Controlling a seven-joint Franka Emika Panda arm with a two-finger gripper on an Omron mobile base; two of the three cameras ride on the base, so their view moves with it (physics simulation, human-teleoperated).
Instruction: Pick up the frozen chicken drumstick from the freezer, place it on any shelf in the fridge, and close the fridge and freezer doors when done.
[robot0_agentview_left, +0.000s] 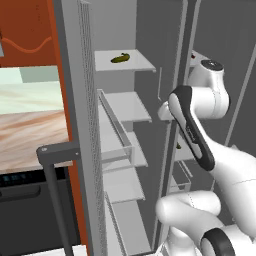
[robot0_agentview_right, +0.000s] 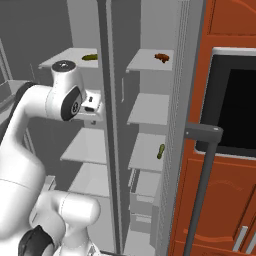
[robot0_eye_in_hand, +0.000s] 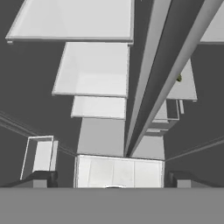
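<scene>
Tool (robot0_eye_in_hand: 112, 177) released, grasping nothing | drumstick (robot0_agentview_right: 161, 57) on top freezer shelf (robot0_agentview_right: 150, 62) | doors open

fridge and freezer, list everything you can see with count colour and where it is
drumstick: 1, reddish-brown, top freezer shelf
pickles: 2, dark green, one on top fridge shelf, one on a lower freezer shelf
fridge shelves: several, pale grey, stacked in wider compartment
freezer shelves: several, pale grey, narrower compartment, drawers below
doors: 2, grey, both open
handles: 2, dark grey bars, one per door
cabinets: orange-brown, right side
oven: 1, black window, in the cabinets
arm: 1, white, in front of fridge
gripper: 1, dark tips, open, empty, pointing down the shelves
</scene>
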